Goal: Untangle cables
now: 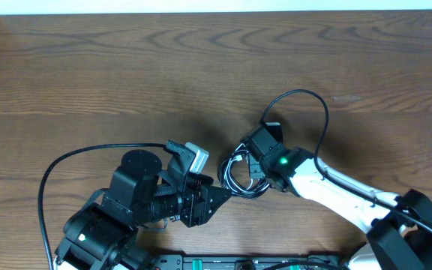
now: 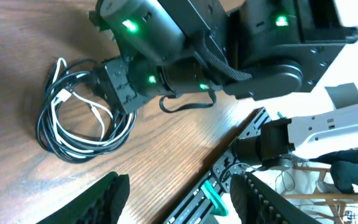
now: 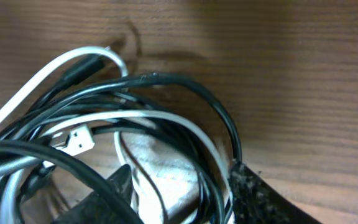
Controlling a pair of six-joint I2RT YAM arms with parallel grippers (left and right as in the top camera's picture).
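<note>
The cables lie in one tangled coil of black and white cords on the wooden table. My right gripper is down on the coil's right side. In the right wrist view its jaws straddle a bundle of black and white strands; the strands lie against the right finger, with a gap at the left one, so my right gripper is open. A white plug end shows in the coil. My left gripper hangs open and empty near the table's front edge, just short of the coil.
The right arm's thick black wire arcs over the table behind it. The left arm's wire loops out to the left. A black rail with a teal clip runs along the table's front edge.
</note>
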